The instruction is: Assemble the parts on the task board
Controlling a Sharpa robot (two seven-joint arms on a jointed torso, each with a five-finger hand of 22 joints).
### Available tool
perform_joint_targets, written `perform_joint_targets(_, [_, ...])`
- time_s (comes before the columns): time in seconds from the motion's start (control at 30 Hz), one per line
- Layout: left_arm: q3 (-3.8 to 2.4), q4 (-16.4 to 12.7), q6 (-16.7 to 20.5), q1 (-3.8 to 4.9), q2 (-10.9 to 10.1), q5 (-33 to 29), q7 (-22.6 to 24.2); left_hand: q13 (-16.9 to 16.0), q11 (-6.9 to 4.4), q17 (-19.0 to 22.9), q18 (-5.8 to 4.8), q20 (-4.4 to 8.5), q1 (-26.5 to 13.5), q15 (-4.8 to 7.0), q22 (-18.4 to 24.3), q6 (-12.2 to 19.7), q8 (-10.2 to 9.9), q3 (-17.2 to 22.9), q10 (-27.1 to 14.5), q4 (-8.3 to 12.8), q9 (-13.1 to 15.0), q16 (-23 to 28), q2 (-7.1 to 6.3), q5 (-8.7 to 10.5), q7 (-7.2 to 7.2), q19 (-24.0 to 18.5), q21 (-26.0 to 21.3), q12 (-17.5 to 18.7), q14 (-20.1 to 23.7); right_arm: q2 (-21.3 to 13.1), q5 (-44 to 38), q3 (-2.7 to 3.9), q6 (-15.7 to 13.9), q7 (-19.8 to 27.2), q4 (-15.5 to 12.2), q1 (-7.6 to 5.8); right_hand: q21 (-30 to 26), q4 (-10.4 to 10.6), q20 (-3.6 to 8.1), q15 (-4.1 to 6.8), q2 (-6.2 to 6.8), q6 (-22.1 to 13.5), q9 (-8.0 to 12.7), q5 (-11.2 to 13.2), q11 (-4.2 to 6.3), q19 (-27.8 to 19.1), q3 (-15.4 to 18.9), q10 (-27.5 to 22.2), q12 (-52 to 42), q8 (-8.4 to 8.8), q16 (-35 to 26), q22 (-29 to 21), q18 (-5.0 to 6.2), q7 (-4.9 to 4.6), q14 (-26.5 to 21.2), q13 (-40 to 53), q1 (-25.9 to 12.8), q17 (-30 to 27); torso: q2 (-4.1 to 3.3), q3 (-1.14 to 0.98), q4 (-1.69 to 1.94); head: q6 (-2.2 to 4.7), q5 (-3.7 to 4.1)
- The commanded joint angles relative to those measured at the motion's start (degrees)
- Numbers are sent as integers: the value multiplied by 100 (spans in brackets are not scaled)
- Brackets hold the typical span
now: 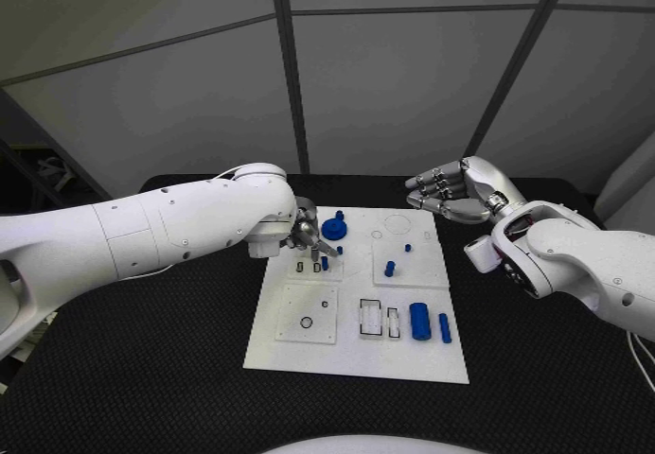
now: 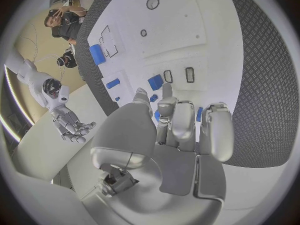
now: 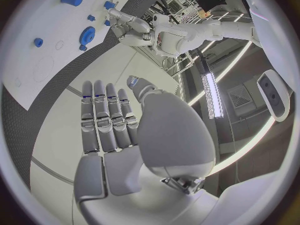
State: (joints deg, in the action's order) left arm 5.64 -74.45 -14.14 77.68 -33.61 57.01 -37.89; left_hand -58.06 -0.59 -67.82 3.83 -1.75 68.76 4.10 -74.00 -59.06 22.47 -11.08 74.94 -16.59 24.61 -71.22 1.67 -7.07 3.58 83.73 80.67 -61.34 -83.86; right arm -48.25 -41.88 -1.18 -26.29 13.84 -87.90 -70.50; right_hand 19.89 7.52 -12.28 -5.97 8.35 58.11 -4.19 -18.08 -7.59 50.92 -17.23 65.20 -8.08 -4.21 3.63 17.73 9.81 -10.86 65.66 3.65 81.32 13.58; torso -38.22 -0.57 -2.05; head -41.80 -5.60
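Note:
The white task board [image 1: 348, 345] lies mid-table. My left hand [image 1: 308, 236] hovers over its far left part, beside a blue gear [image 1: 334, 227]. In the left wrist view, thumb and fingertips [image 2: 165, 90] are still apart, just short of a small blue part [image 2: 155, 81] next to two narrow slots [image 2: 189, 74]; the same small blue part [image 1: 325, 263] shows under the hand from above. My right hand [image 1: 451, 192] hangs off the board's far right corner, fingers [image 3: 106, 110] side by side, holding nothing. Two blue pegs [image 1: 389, 269] stand mid-board. A blue cylinder [image 1: 420, 322] lies by a thin blue bar [image 1: 445, 327].
Black rubber matting [image 1: 546, 378] surrounds the board on all sides. Rectangular cut-outs [image 1: 370, 318] lie left of the cylinder, and a round hole [image 1: 306, 323] sits in the near left plate. Grey wall panels stand behind the table.

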Motion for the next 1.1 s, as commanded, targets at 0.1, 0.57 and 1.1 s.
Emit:
perform_joint_targets(0.1, [4, 15, -202, 9, 14, 53, -42, 1, -3, 1, -67, -1, -37, 21, -15, 52, 27, -32, -47, 19, 14, 2, 26, 12, 3, 89, -10, 18, -125, 13, 35, 6, -80, 45, 4, -12, -38, -27, -7, -8, -5, -19, 1, -42, -30, 62, 1, -25, 27, 34, -7, -24, 66, -25, -32, -9, -47, -19, 6, 1, 8, -15, 0])
perform_joint_targets(0.57, [15, 45, -289, 7, 78, 18, -12, -13, -3, 0, -69, -4, 87, 19, -30, 91, 76, -15, -58, 78, 98, 4, 89, -24, 3, 97, -10, 5, -124, 46, 44, 6, -73, 31, 32, -12, -93, -33, -12, -13, -19, -18, -1, -73, -36, 91, -3, -29, 28, 31, -4, -69, 66, -34, -37, -7, -53, -55, 0, 2, 5, -21, -10])
perform_joint_targets(1.1, [18, 33, -261, 7, 91, -128, 36, 33, -11, 5, -61, -3, 644, 25, -12, 210, 172, 248, -118, 410, 305, 12, 331, -64, -3, 86, -50, 60, -121, 99, 44, 6, -110, 36, 81, -12, -205, -71, -9, -10, -28, 4, -7, -229, -35, 173, -27, -12, 19, 22, 3, -165, 68, -44, -25, -6, -42, -134, -3, 6, 7, -39, -24])
